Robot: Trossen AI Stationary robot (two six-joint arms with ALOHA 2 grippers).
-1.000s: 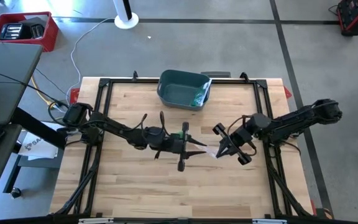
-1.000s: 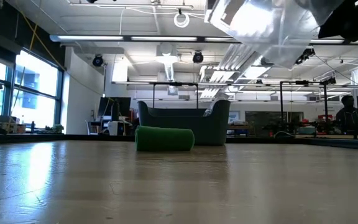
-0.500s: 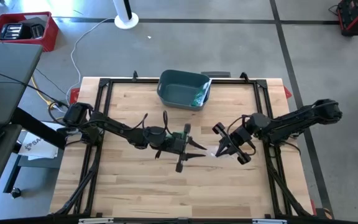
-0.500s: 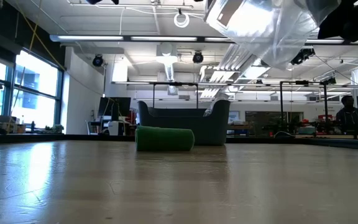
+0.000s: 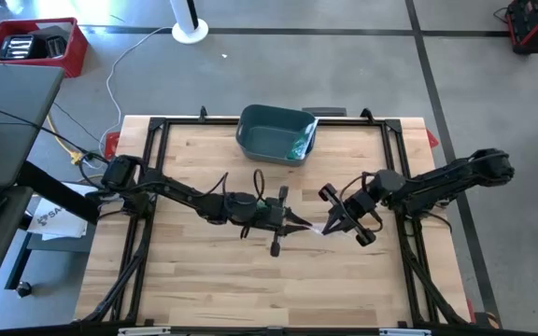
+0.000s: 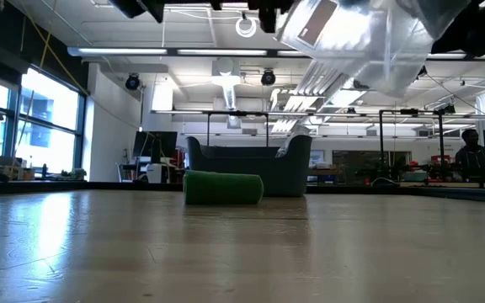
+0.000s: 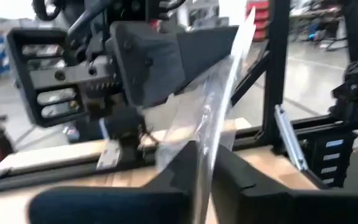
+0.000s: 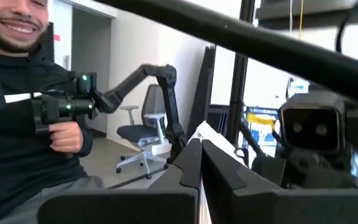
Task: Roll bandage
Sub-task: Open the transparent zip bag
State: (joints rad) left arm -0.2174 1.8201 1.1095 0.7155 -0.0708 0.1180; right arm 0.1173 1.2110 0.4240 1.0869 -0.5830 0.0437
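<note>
A clear packet [image 5: 312, 227] is held in the air between both grippers. The left gripper [image 5: 299, 224] has just been closed on its near edge, after standing open beside it. The right gripper [image 5: 330, 227] is clamped on the far edge. Opening is probably next. The green bandage [image 6: 223, 188] is left behind on the table [image 5: 194, 280].

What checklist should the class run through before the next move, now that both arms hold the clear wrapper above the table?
1. Right claw shut on the clear plastic wrapper: ok.
2. Left claw closed on the wrapper: ok; the left wrist view shows film between its fingers.
3. Wrapper lifted off the table: ok.
4. Green bandage roll lying free on the table: ok.
5. Bin upright at the far edge: ok.
6. Wrapper empty: cannot tell.
</note>
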